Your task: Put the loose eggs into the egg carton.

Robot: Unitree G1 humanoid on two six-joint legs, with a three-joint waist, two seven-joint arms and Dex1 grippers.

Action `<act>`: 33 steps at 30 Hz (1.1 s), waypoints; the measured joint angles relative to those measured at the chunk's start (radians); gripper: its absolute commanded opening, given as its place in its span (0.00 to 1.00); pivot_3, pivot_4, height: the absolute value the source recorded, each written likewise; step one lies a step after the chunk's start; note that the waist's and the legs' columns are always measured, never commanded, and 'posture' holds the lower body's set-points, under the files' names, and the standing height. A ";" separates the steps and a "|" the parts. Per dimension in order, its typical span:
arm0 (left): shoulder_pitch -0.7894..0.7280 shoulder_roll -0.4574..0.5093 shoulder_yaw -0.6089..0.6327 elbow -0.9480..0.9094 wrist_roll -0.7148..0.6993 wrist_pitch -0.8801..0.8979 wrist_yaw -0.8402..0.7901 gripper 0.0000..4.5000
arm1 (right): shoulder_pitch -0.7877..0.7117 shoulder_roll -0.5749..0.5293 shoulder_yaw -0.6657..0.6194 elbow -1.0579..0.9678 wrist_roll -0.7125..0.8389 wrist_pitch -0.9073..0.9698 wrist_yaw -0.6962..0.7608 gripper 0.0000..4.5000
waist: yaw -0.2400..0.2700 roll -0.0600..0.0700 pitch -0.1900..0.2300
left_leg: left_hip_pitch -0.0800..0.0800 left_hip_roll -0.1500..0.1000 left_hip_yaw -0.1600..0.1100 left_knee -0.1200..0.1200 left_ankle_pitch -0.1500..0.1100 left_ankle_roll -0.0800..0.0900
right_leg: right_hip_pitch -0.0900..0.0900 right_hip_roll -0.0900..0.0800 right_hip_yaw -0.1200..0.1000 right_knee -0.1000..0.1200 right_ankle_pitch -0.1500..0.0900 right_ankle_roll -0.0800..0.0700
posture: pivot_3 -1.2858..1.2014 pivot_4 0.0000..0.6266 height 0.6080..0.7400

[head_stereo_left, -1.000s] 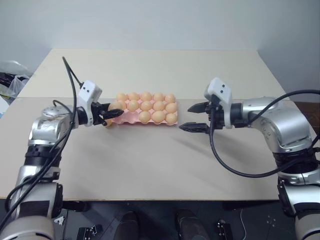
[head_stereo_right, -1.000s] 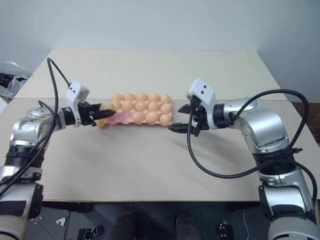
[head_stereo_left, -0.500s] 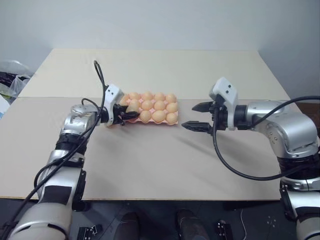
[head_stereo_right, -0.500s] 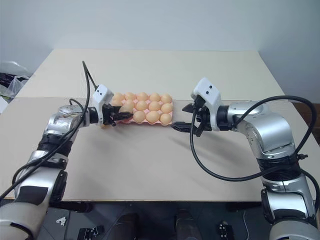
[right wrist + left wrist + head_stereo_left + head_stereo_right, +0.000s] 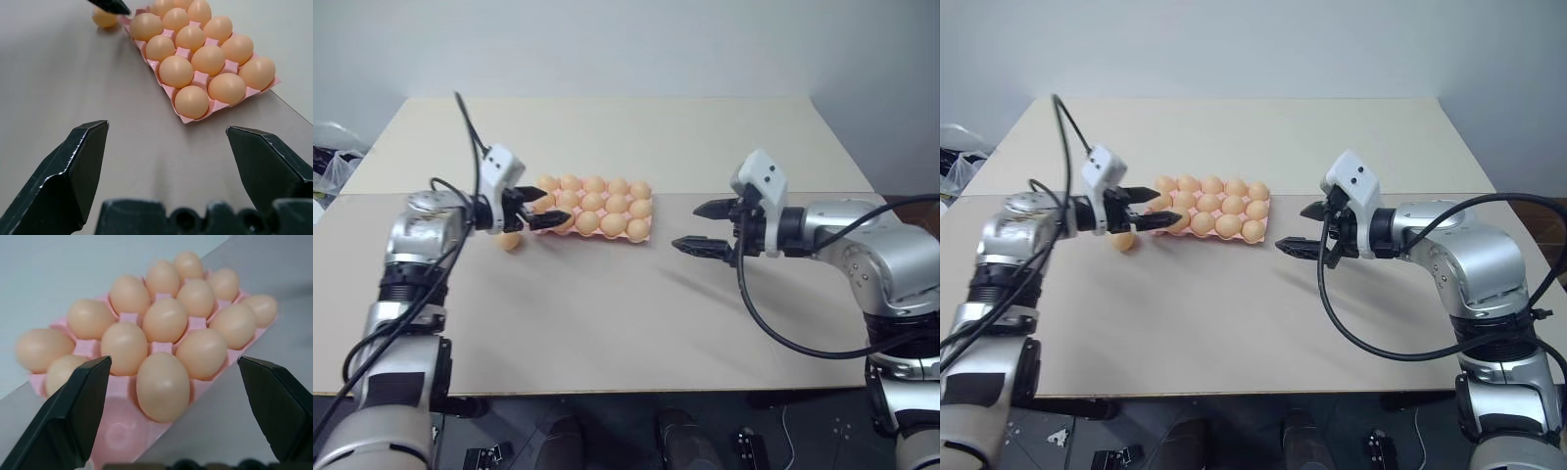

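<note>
The pink egg carton (image 5: 597,208) lies flat on the beige bench (image 5: 607,313), toward its far middle, with its long side running left to right. Tan-orange eggs fill nearly all of its cups; in the left wrist view the near corner cup (image 5: 120,433) at the carton's left end stands bare. One loose egg (image 5: 510,240) rests on the bench just beside the carton's left near corner, apart from the pink rim. The left pincer (image 5: 540,208) hovers at the carton's left end, pointing right along it, its two black fingers spread wide with nothing between them; the loose egg lies just near and left of its fingertips, below the wrist, not touched. In the left wrist view the spread fingers (image 5: 73,413) frame the carton's left end. The right pincer (image 5: 703,227) hangs over the bare bench to the right of the carton, a little nearer than it and well apart from its right edge, pointing left toward it with its fingers likewise released and wide, holding nothing.
</note>
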 measured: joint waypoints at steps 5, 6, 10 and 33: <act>0.132 0.075 0.100 -0.183 -0.095 0.120 0.001 0.99 | 0.006 0.000 -0.001 0.000 0.009 0.000 0.001 1.00 | -0.001 0.000 0.000 | 0.000 0.000 0.000 0.000 0.000 0.000 | 0.000 0.000 0.000 0.000 0.000 0.000 | 0.52 0.24 1.00; 0.153 0.088 0.121 -0.211 -0.100 0.141 0.020 0.99 | 0.006 0.000 -0.001 0.000 0.011 -0.001 0.002 1.00 | -0.001 0.000 0.000 | 0.000 0.000 0.000 0.000 0.000 0.000 | 0.000 0.000 0.000 0.000 0.000 0.000 | 0.52 0.24 1.00; 0.220 0.128 0.192 -0.273 -0.103 0.235 0.125 0.99 | 0.006 0.001 0.000 0.001 0.015 -0.003 0.012 1.00 | 0.001 0.000 0.000 | 0.000 0.000 0.000 0.000 0.000 0.000 | 0.000 0.000 0.000 0.000 0.000 0.000 | 0.52 0.24 1.00; 0.167 -0.072 0.320 -0.253 -0.123 0.508 0.648 0.99 | -0.033 -0.046 -0.091 0.087 0.083 -0.228 0.228 1.00 | 0.021 0.000 0.000 | 0.000 0.000 0.000 0.001 0.000 0.000 | 0.000 -0.001 0.000 0.000 0.000 0.000 | 0.52 0.24 1.00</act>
